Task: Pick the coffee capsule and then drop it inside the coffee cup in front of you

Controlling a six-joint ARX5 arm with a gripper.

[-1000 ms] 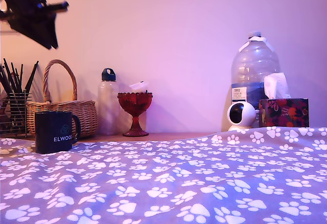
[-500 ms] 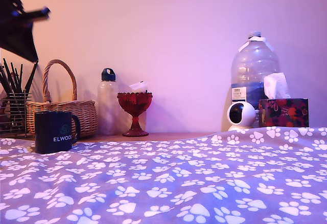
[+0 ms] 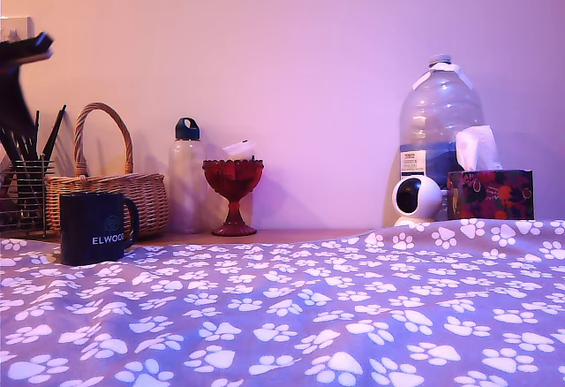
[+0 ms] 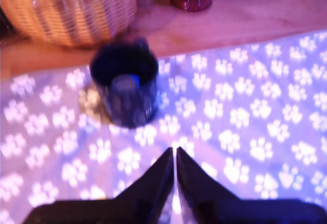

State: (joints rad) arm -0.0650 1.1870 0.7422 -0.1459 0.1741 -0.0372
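Note:
The dark navy coffee cup (image 3: pixel 95 228) with white "ELWOOD" lettering stands on the paw-print cloth at the exterior view's left. From the wrist view I look down into the cup (image 4: pixel 124 88), where a small blurred blue-grey round thing, seemingly the coffee capsule (image 4: pixel 125 83), lies at the bottom. My gripper (image 4: pixel 175 152) hangs above the cloth, off to one side of the cup, and is shut with nothing between its fingers. In the exterior view only a dark part of the arm (image 3: pixel 15 95) shows at the far left edge, above the cup.
A wicker basket (image 3: pixel 110 188) and a wire pencil holder (image 3: pixel 22 193) stand just behind the cup. Further along the wooden shelf are a water bottle (image 3: pixel 186 175), a red goblet (image 3: pixel 233 188), a white camera (image 3: pixel 416 200), a large jug (image 3: pixel 440 113) and a tissue box (image 3: pixel 490 193).
The arm has slid left and downward, from the exterior view's upper-left corner to its far left edge. The cup has not moved.

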